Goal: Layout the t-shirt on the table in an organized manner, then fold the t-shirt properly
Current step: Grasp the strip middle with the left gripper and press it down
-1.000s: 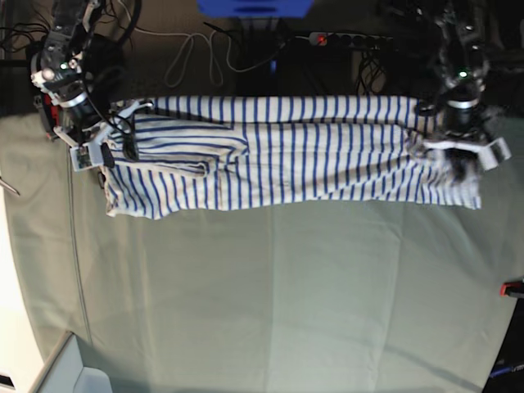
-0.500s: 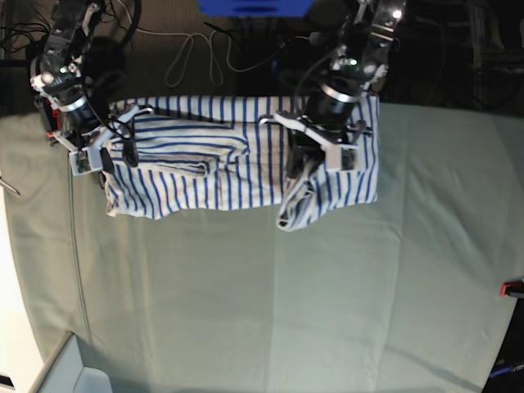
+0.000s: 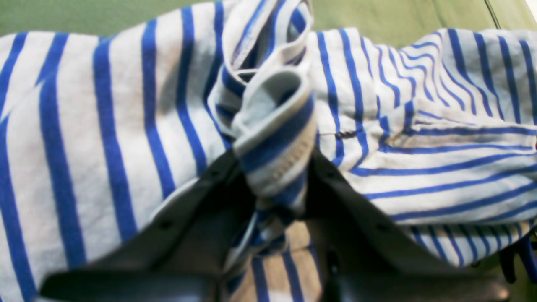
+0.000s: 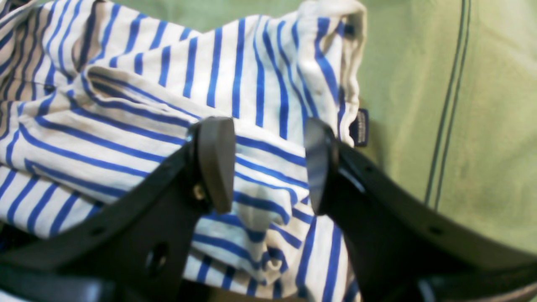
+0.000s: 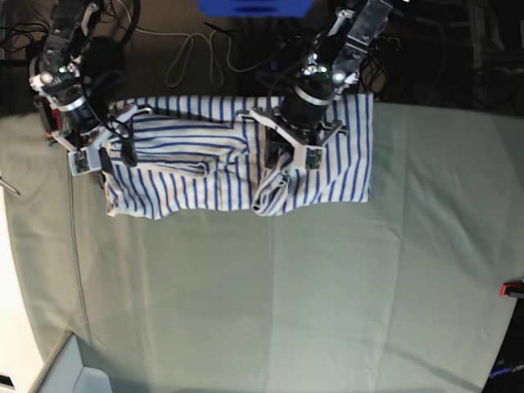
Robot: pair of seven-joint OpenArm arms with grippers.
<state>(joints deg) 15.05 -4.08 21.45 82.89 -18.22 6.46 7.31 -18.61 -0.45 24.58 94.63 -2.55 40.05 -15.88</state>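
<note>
The t-shirt, white with blue stripes, lies along the far side of the table, its right end doubled over toward the middle. My left gripper is shut on a bunched fold of the shirt, seen up close in the left wrist view. My right gripper is at the shirt's left end. In the right wrist view it is open, its fingers spread just over the striped cloth beside the small dark tag.
Cables and a power strip lie behind the table's far edge, beside a blue object. A red clamp sits at the right edge. A pale box stands at the lower left corner.
My left gripper has carried the shirt's right end leftward, from the far right to the middle, folding that part over. My right gripper has stayed at the left end.
</note>
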